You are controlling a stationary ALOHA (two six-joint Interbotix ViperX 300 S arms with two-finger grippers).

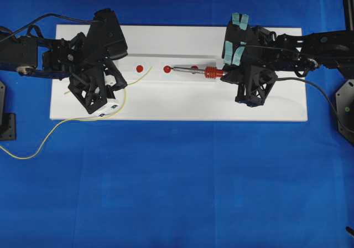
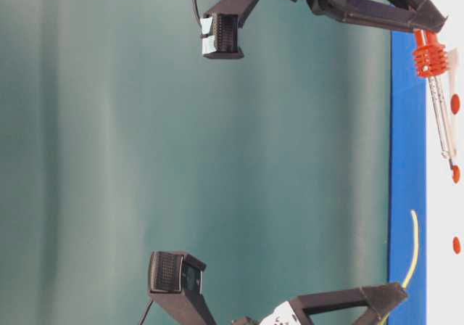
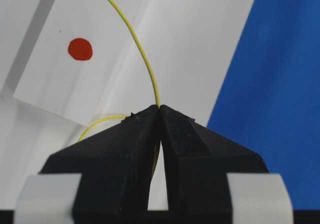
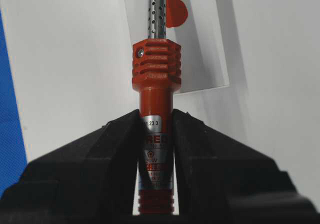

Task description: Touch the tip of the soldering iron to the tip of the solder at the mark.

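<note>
With the left gripper (image 3: 159, 109) pinching the solder (image 3: 142, 54) and the right gripper (image 4: 156, 134) clamping the soldering iron (image 1: 191, 69), guide the wire's free end slowly to the iron's tip at the red mark (image 1: 167, 69).

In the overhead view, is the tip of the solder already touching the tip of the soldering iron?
No, the solder ends well left of the soldering iron tip, with bare board between them.
</note>
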